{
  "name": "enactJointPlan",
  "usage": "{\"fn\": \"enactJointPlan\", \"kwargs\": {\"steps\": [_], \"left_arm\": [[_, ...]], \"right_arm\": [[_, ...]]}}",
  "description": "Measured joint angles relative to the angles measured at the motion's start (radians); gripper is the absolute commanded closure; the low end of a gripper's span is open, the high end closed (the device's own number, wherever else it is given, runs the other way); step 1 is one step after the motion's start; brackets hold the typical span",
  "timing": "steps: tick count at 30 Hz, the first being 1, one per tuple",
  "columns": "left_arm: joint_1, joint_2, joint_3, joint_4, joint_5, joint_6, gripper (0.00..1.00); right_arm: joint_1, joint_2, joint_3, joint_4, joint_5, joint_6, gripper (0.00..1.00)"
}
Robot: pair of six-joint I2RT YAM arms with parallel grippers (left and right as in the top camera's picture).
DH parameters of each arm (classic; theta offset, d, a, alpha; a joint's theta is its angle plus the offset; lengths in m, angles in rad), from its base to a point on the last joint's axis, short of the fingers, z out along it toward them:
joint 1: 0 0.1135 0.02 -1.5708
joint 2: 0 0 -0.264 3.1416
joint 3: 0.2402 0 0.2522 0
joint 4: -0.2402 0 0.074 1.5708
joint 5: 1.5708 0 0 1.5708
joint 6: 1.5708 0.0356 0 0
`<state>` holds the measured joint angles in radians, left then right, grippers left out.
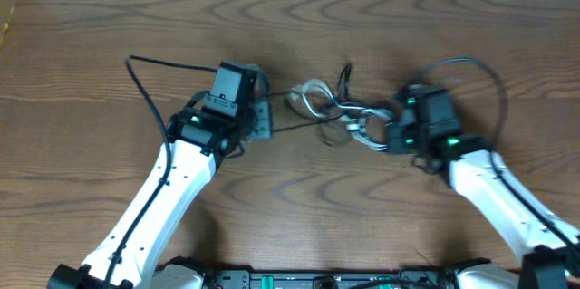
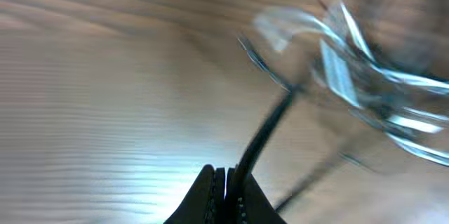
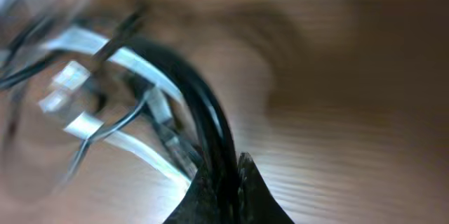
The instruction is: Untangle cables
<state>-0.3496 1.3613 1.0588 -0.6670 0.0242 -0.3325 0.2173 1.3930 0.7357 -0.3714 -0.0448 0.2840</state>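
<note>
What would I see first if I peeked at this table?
A knot of white and black cables sits in the middle of the overhead view. The left gripper pinches one black cord leading into it. The right gripper pinches a thicker black bundle from the other side.

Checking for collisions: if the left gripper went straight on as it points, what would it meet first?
The left gripper, shut on a black cord, points down beside the cable tangle; it would probably meet the bare table top first, though depth is blurred.
</note>
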Motion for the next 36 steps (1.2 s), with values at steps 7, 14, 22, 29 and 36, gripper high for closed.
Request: {"fn": "enactJointPlan", "kwargs": {"steps": [7,14,22,29,36], "left_arm": [[0.208,0.000,0.000,0.020,-0.040,-0.064,0.93],[0.357,0.000,0.000,0.051,-0.124,-0.187,0.92],[0.240,0.000,0.000,0.095,0.397,-0.049,0.92],[0.026,0.000,-0.002,0.342,0.890,0.116,0.93],[-0.162,-0.024,-0.002,0.492,0.766,-0.005,0.93]], "right_arm": [[-0.326,-0.139,0.003,-0.059,-0.020,0.030,0.94],[-0.466,-0.139,0.004,-0.012,0.097,0.086,0.75],[-0.385,-0.139,0.005,0.116,-0.435,0.032,0.23],[-0.154,-0.137,0.005,0.078,-0.534,-0.151,0.07],[-0.055,0.060,0.005,0.164,-0.418,-0.149,0.17]]}}
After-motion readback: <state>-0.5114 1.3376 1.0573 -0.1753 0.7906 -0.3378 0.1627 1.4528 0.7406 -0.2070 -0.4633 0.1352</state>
